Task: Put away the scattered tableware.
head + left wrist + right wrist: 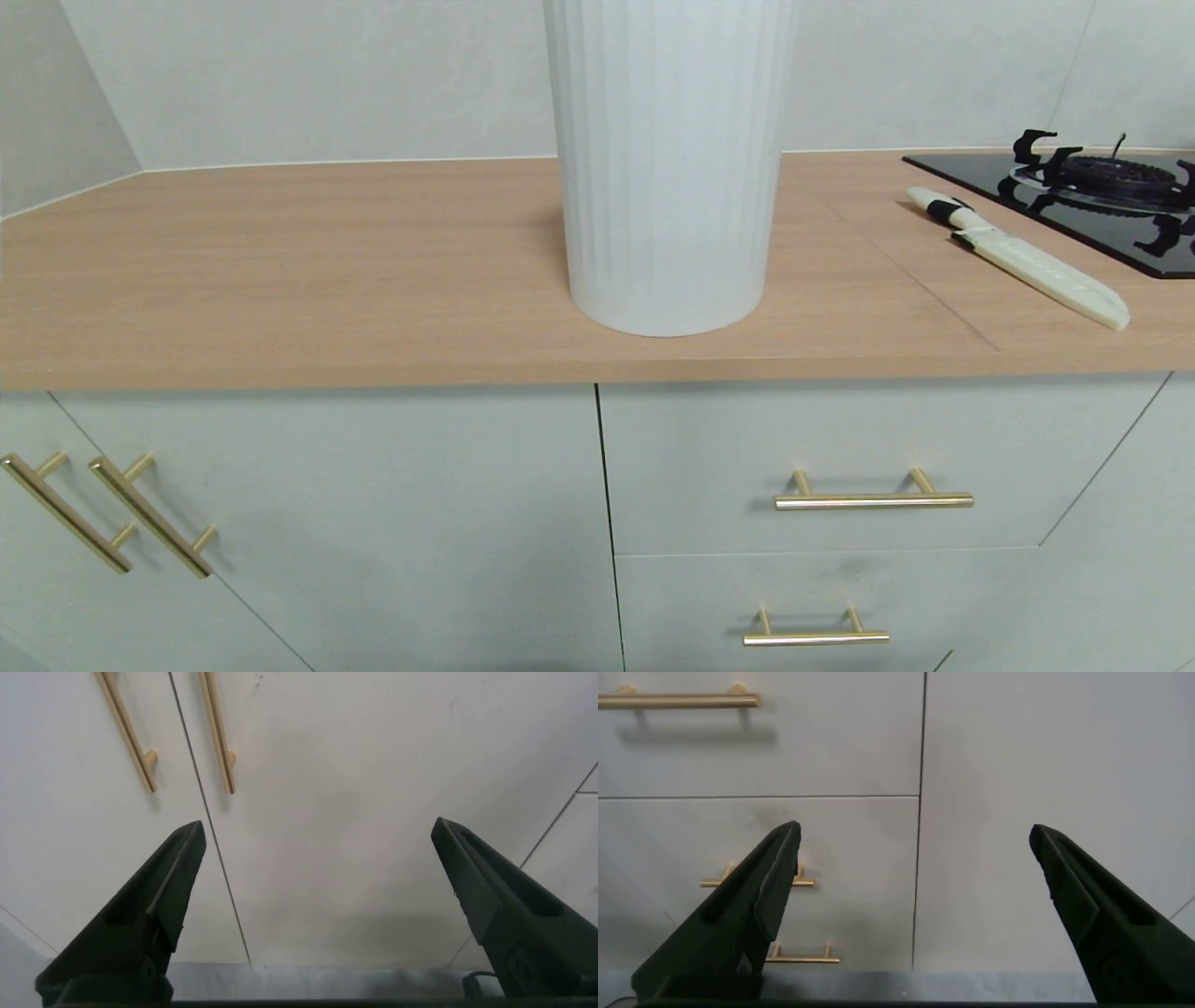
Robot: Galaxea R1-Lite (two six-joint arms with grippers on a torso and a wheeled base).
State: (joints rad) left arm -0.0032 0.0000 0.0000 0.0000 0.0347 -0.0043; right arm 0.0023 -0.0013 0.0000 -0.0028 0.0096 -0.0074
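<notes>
Table (280,280): knife (1020,257) lying beside hob (1092,219). We are holding left claw (318,826) and right claw (914,828) spread, facing cabinet fronts; rising may clip table's edge.

Illumination is bright, even and diffuse. The white container (667,168) throws a faint, soft shadow to its left on the tabletop (280,271). The drawer handle (873,500) casts a blurred shadow. The left pincer (318,835) and right pincer (915,840) render dark, underexposed against pale cabinet doors (355,812). Vertical lines tilt toward the head view's edges.
</notes>
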